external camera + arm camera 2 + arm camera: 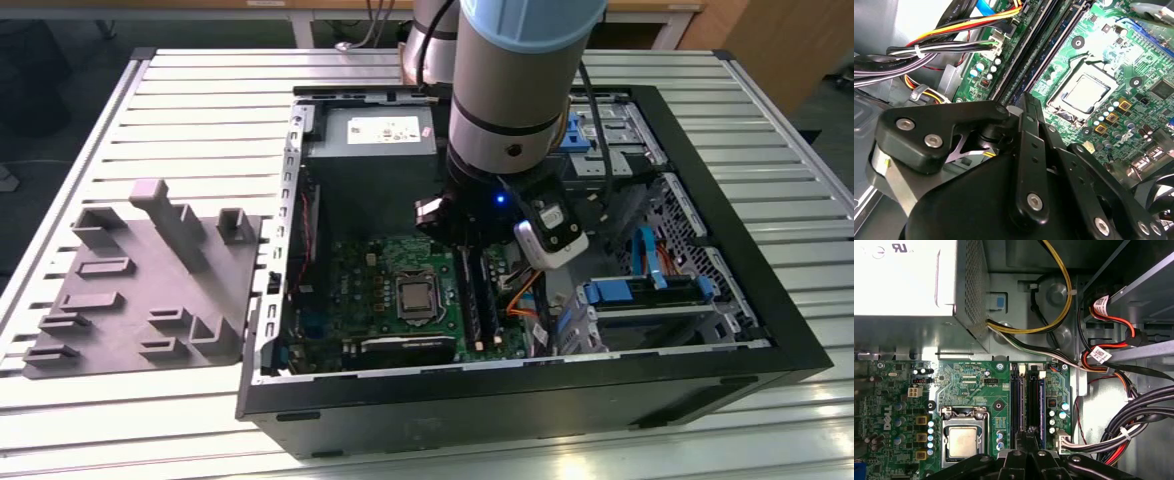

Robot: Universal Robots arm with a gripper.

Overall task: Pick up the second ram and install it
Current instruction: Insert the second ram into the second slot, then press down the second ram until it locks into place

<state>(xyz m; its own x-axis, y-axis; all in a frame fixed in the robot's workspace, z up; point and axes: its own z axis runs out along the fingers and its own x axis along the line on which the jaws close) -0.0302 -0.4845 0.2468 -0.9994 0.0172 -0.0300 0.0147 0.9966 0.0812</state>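
The second ram (475, 300) reads as the thin dark stick standing on edge in the memory sockets (1021, 400), at about 3 o'clock of the CPU (416, 297) in the exterior view. It is not certain this is the second stick rather than another. The gripper (1030, 432) is directly over that socket row, jaws drawn together into a narrow point. The pictures do not show whether it pinches the stick's top edge or just rests on it.

Handling, as a judgement:
- The stick is light, stiff and thin, with bare chips and contacts, so it is fragile.
- Best held by the long top edge near mid-length and kept square to the socket.
- Smooth faces could slip in a weak pinch.

The green motherboard (360, 280) lies flat in the open computer case (467, 400). The power supply (367, 130) is at 12 o'clock of the board. The yellow cable (1066, 295) and other bundled wires run at 3 o'clock of the sockets. A grey holder tray (147, 280) sits on the table at 9 o'clock of the case, close beside it.
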